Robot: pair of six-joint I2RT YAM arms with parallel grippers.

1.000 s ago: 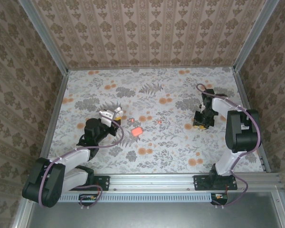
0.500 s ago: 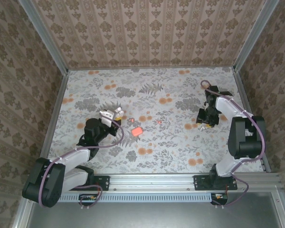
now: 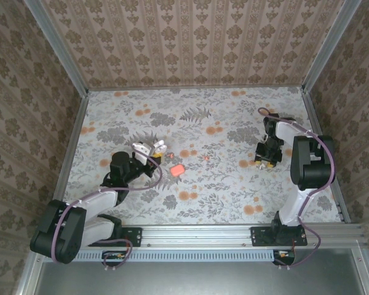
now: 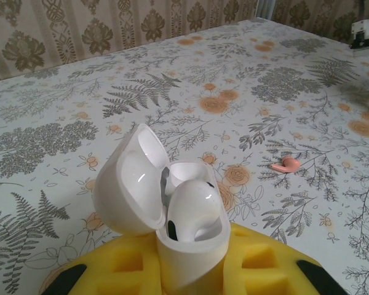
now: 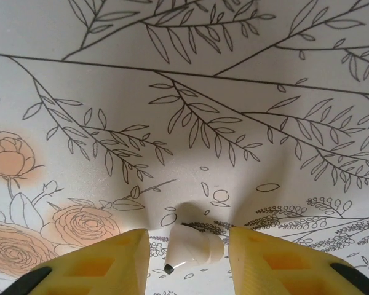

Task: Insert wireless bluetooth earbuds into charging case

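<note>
Earbud (image 5: 194, 251) between parted fingers (image 5: 111, 261) of right tool (image 5: 189, 238); open case (image 4: 172, 209) clamped in left tool (image 4: 190, 273).

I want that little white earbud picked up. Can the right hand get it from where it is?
Probably yes. The white earbud lies on the table right between the open yellow fingers of the right hand, with nothing on top of it or in the way.

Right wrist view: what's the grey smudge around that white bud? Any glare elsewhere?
Right wrist view: a soft shadow on the cloth around the earbud. Left wrist view: a small glare spot inside the lid of the case; the far wall looks slightly soft.
</note>
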